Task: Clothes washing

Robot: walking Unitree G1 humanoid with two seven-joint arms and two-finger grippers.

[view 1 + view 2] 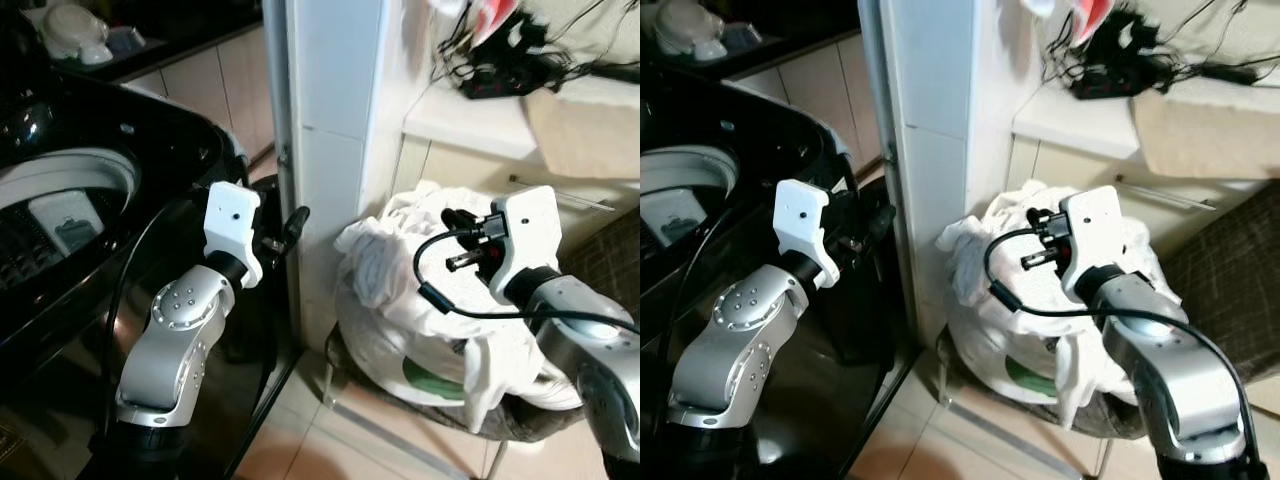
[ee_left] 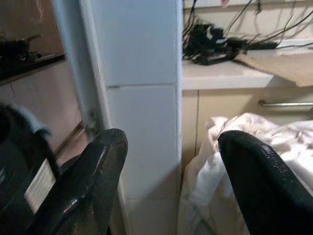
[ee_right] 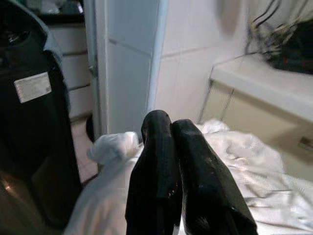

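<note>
Two grippers — left gripper (image 1: 292,226) apart, right gripper (image 3: 178,171) together, one laundry heap (image 1: 400,260).

Tangled black cables (image 1: 510,55) on white counter (image 1: 470,118)

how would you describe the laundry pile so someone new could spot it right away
Find the white tiled pillar beside the black washing machine. On its other side, below the counter, a basket holds the heap of white clothes. It is the only soft, crumpled white mass there, just under the right end effector.
</note>
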